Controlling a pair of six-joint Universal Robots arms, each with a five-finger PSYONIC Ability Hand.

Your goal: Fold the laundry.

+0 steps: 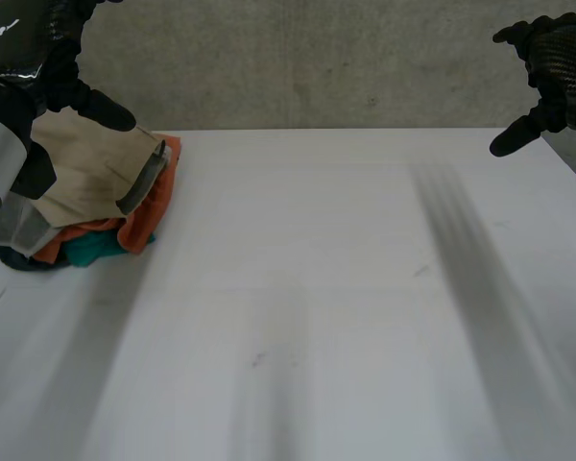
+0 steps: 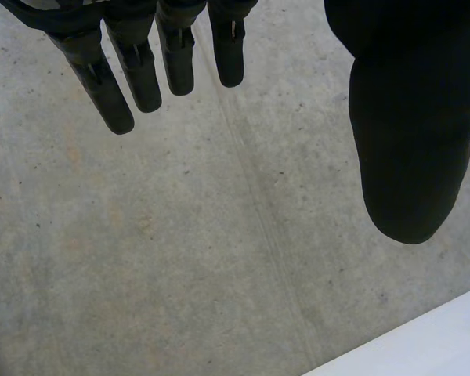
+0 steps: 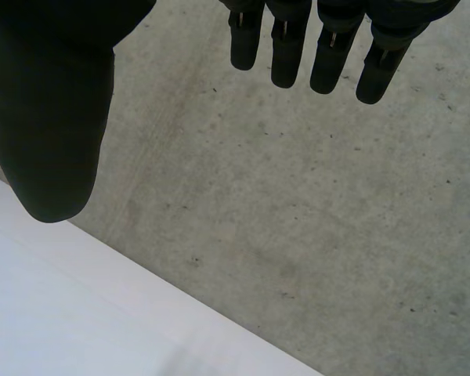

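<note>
We see the laundry pile [image 1: 106, 206], beige over orange and teal, bunched on the table [image 1: 346, 288]. Our left hand [image 1: 48, 58] hangs well above the pile and our right hand [image 1: 562, 58] is raised well apart from it. Both hands are empty, with fingers [image 2: 176, 59] straight and held off the thumb, and the right's fingers [image 3: 290, 47] likewise. We judge the left hand nearer, though the pile lies beneath it, not ahead of its fingertips.
</note>
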